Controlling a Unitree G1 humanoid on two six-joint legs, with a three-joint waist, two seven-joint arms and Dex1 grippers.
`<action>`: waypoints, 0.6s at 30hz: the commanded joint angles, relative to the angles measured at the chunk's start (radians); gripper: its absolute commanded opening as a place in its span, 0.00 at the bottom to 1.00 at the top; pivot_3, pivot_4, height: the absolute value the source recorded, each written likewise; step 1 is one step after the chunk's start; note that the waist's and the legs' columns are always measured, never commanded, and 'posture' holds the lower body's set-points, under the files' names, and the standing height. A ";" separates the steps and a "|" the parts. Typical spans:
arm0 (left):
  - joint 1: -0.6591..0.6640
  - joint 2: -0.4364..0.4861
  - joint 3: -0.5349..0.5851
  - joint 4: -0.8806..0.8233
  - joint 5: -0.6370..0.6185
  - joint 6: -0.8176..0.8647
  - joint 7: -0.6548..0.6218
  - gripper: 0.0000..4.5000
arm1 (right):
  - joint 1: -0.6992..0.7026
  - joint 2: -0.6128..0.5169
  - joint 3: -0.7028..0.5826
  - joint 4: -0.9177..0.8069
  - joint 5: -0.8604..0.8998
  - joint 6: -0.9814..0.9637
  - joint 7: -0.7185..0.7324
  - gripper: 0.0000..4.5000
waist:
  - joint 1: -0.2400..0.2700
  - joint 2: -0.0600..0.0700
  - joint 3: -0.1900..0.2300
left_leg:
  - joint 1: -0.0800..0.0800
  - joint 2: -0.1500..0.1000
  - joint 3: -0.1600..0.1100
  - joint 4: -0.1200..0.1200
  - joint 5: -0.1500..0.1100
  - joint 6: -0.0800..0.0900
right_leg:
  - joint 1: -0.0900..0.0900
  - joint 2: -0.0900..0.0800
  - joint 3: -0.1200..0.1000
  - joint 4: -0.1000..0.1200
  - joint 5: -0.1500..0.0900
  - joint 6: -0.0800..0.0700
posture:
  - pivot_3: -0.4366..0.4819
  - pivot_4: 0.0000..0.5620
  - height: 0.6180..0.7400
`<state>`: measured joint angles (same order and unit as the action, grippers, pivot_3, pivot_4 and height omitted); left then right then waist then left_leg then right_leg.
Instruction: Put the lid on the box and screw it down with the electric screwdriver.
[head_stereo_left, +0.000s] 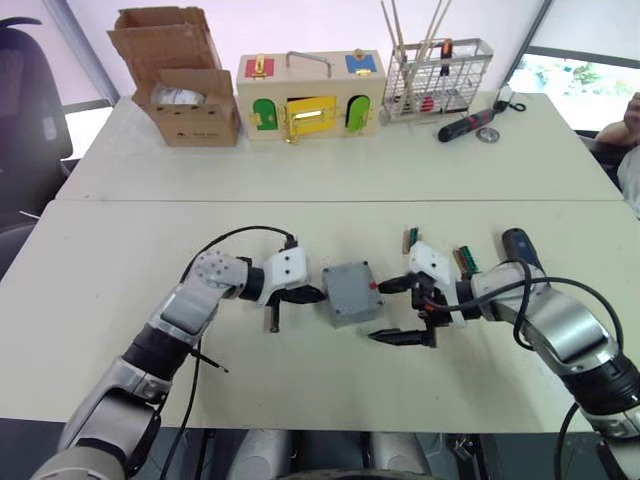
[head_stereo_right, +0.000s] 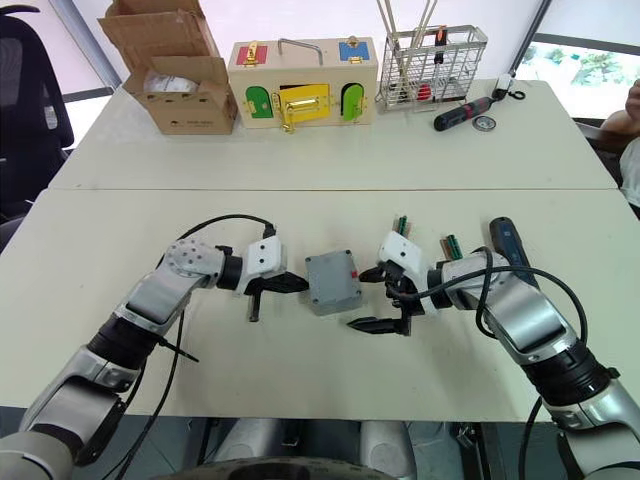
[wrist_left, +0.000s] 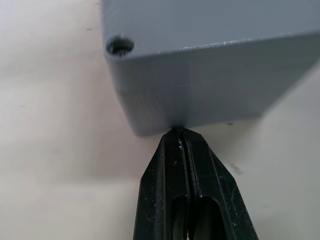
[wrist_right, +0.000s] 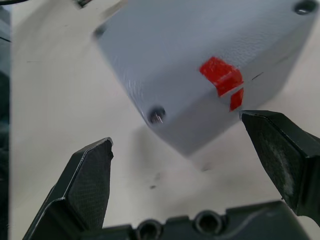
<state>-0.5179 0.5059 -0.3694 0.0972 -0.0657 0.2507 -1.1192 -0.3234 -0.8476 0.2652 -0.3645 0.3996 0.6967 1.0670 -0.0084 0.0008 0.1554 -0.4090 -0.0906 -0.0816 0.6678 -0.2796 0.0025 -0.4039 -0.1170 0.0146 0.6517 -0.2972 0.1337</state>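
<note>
Left end effector (wrist_left: 181, 137) closed; right end effector (wrist_right: 187, 150) spread.

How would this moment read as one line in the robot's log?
lid: on box | left claw: shut, touching box side | right claw: open, at red-marked side | electric screwdriver: on table

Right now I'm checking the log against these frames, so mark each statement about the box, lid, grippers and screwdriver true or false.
1. The lid sits on the box. True.
2. The left gripper is open. False: its fingers are shut, tips at the box's side.
3. The right gripper is open beside the box. True.
4. The right gripper holds the electric screwdriver. False: it lies on the table behind the right arm.
</note>
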 joint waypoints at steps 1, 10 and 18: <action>-0.010 -0.006 0.018 0.002 0.005 -0.014 0.022 0.00 | 0.029 0.007 -0.027 -0.083 0.031 0.017 -0.013 1.00 | 0.000 0.000 0.000 | 0.000 0.000 0.000 0.000 0.000 0.000 | 0.000 0.000 0.000 0.000 0.000 0.000 | 0.48 0.27 1.00; -0.004 0.033 0.044 -0.047 -0.046 0.036 -0.031 0.00 | 0.117 -0.019 -0.145 -0.141 0.023 0.054 -0.125 1.00 | 0.003 0.000 0.000 | 0.000 0.000 0.000 0.000 0.000 0.000 | 0.000 0.000 0.000 0.000 0.000 0.000 | 0.48 0.27 1.00; -0.080 0.054 0.251 -0.158 -0.283 0.267 -0.017 0.00 | 0.112 0.042 -0.485 -0.156 0.176 0.209 -0.282 1.00 | 0.003 -0.002 0.001 | 0.000 0.000 -0.001 0.000 0.000 0.000 | 0.000 0.000 0.000 0.000 0.000 0.000 | 0.48 0.27 1.00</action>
<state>-0.5524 0.5631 -0.1887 0.0124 -0.2731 0.4694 -1.1468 -0.1870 -0.8200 -0.1531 -0.5045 0.5378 0.8918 0.8301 -0.0051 -0.0008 0.1563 -0.4095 -0.0907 -0.0825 0.6677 -0.2796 0.0025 -0.4038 -0.1172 0.0147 0.6517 -0.2972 0.1337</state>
